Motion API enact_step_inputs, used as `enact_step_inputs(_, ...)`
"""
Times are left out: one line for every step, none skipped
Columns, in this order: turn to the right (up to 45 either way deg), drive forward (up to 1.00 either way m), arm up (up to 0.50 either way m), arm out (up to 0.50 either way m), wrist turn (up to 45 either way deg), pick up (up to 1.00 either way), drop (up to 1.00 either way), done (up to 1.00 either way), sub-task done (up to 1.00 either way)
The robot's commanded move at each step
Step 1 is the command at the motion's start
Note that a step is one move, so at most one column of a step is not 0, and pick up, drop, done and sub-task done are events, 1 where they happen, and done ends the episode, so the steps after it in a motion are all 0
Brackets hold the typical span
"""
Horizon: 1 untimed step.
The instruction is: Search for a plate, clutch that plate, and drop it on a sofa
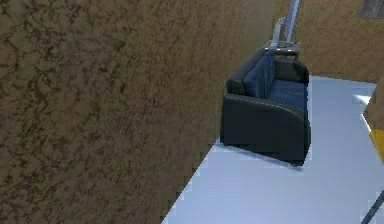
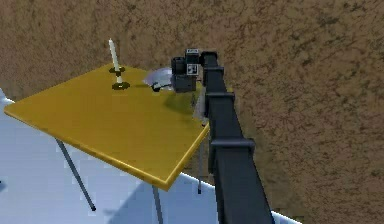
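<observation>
A dark sofa [image 1: 265, 100] stands against the brown wall in the forward view's middle right. In the arm side view the dark arm [image 2: 230, 140] reaches out over a yellow table [image 2: 110, 120]. The gripper [image 2: 162, 84] sits at the table's far edge by the wall. A pale grey, flat, plate-like thing [image 2: 158, 76] lies at the gripper's far end, over the tabletop. I cannot tell whether the gripper holds it or whether it rests on the table.
A white candle in a small holder [image 2: 114, 62] stands on the table left of the gripper. A rough brown wall [image 1: 100, 100] runs along the forward view's left. A small side table [image 1: 286, 50] and a pole stand behind the sofa. Pale floor [image 1: 270, 190] lies before the sofa.
</observation>
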Motion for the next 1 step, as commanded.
enact_step_inputs(0.0, 0.00, 0.04, 0.00, 0.0, 0.00, 0.00, 0.00, 0.00)
